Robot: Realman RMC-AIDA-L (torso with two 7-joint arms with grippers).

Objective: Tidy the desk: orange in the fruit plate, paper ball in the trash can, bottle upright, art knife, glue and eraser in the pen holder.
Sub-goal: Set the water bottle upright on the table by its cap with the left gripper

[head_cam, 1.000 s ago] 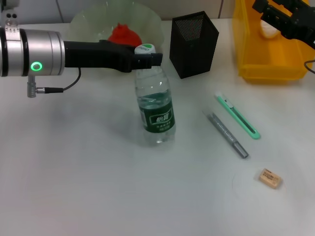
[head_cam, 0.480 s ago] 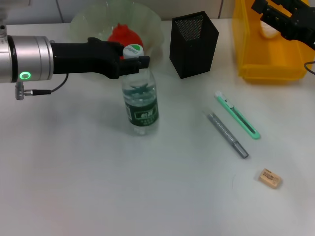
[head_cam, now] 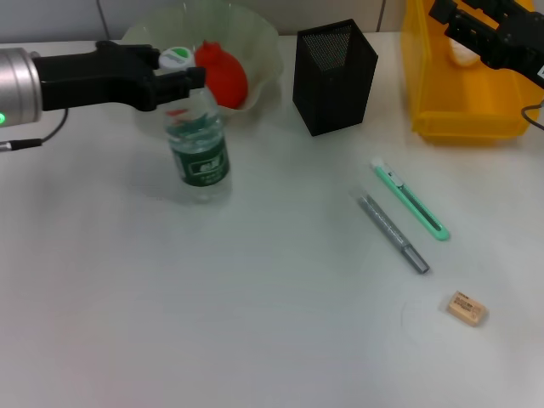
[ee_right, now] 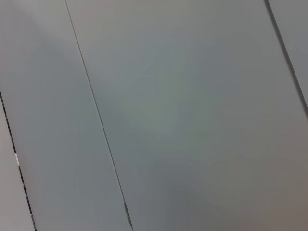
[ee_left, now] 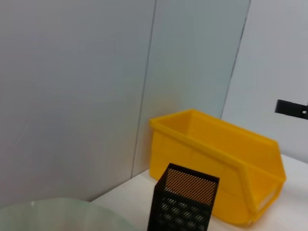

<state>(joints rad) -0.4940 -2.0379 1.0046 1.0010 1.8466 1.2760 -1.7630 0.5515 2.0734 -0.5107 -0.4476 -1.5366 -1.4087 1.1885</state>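
Note:
My left gripper [head_cam: 174, 78] is shut on the neck of the clear water bottle [head_cam: 198, 149], which it is moving upright across the desk in front of the glass fruit plate [head_cam: 263, 42]. A red-orange fruit [head_cam: 223, 72] lies in the plate. The green art knife [head_cam: 410, 201], the grey glue stick [head_cam: 393, 232] and the tan eraser [head_cam: 467, 308] lie on the desk to the right. The black mesh pen holder [head_cam: 333, 76] stands at the back. My right gripper [head_cam: 478, 30] hangs over the yellow bin [head_cam: 463, 119]. No paper ball shows clearly.
The left wrist view shows the yellow bin [ee_left: 216, 163], the pen holder [ee_left: 185, 199] and the plate rim [ee_left: 62, 214] against a grey wall. The right wrist view shows only wall panels. Bare desk lies in front and to the left.
My left gripper has carried the upright bottle to the left and farther back, from the desk's middle to a spot just in front of the fruit plate. The right arm has not moved.

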